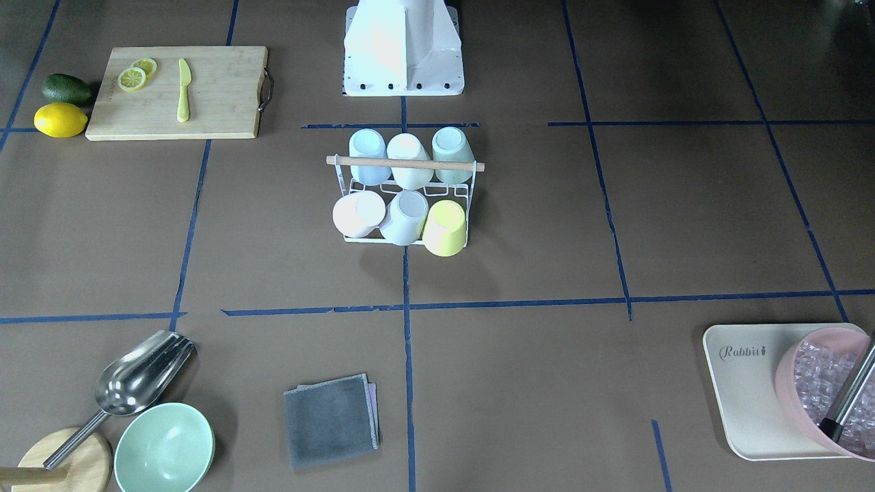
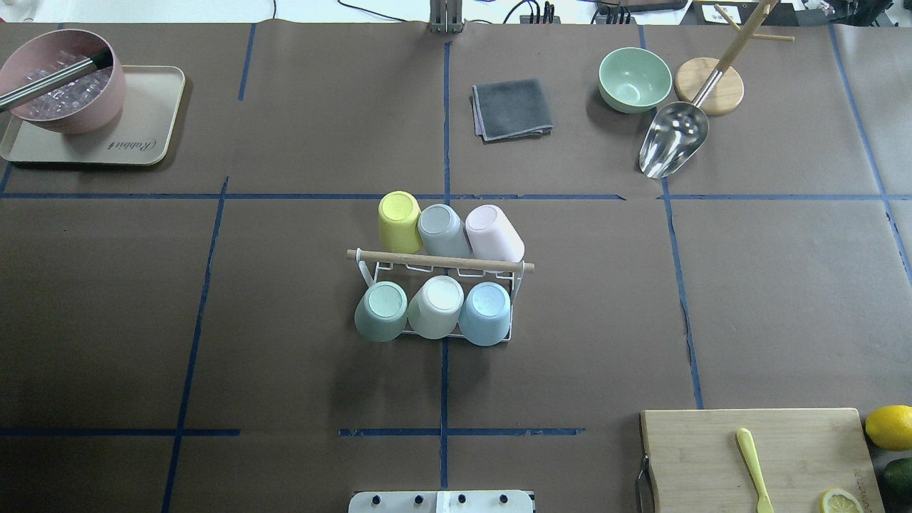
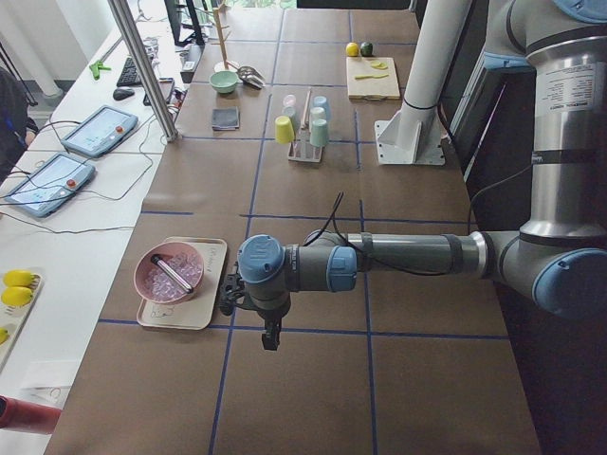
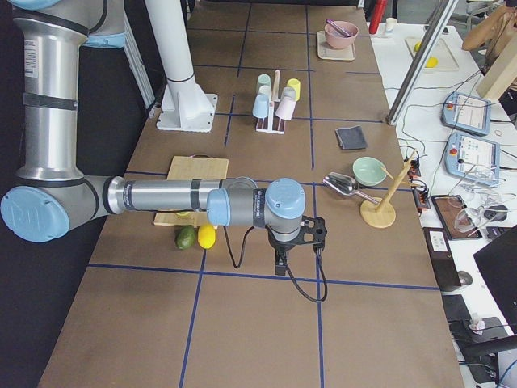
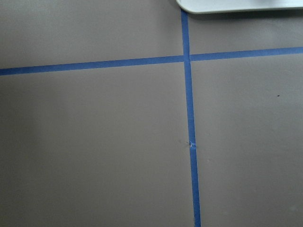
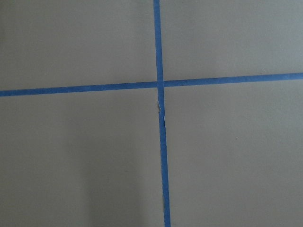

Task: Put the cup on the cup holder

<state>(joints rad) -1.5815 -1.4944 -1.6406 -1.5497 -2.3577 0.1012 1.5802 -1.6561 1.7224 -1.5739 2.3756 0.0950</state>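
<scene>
The one cup holder [image 2: 439, 261] stands mid-worktop [image 2: 748, 299] with six cups bottom-up on its prongs. Three sit in the row nearer the robot: green cup [image 2: 385, 308], cream cup [image 2: 438, 303], blue cup [image 2: 486, 310]. Three sit in the far row: yellow cup [image 2: 399, 219], grey cup [image 2: 442, 229], pink cup [image 2: 493, 231]. Both arms hang well apart from it, and I cannot tell how far the left fingers [image 3: 270, 336] or right fingers [image 4: 279, 265] are open.

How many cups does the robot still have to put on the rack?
Done: the cup holder looks full, with six upside-down cups in two rows of three, among them the yellow cup and the blue cup. In hand: nothing. The left arm and the right arm are out at the table's ends, far from it. Left: I see no loose cup, so probably none.
</scene>
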